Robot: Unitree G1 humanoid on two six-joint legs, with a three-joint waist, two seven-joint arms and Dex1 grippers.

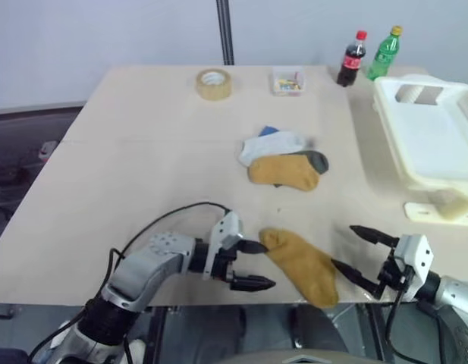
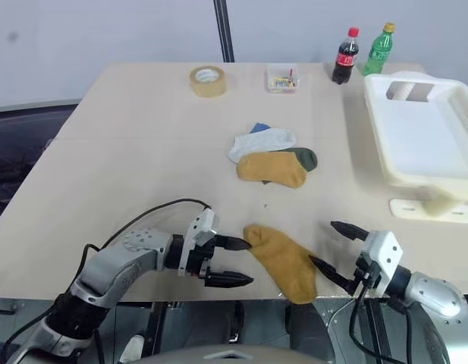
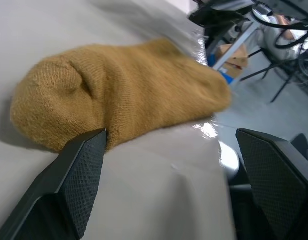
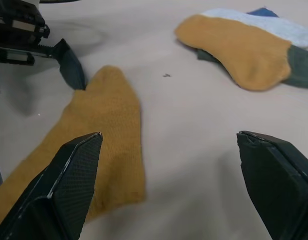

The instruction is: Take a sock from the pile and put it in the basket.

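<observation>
The pile (image 1: 283, 159) of mustard, pale, blue and dark socks lies mid-table. One mustard sock (image 1: 302, 264) lies apart, flat by the table's front edge. My left gripper (image 1: 265, 265) is open at that sock's left end, with its upper finger touching the sock (image 3: 124, 95). To the right of the sock my right gripper (image 1: 344, 246) is open too and holds nothing. The right wrist view has the sock (image 4: 104, 130) in front of it and the pile (image 4: 243, 50) beyond. The cream-white basket (image 1: 385, 98) stands at the table's right side.
A tape roll (image 1: 214, 83), a small clear box of coloured bits (image 1: 287, 80), a cola bottle (image 1: 352, 58) and a green bottle (image 1: 384, 53) stand along the far edge. The lone sock's lower end reaches the front table edge.
</observation>
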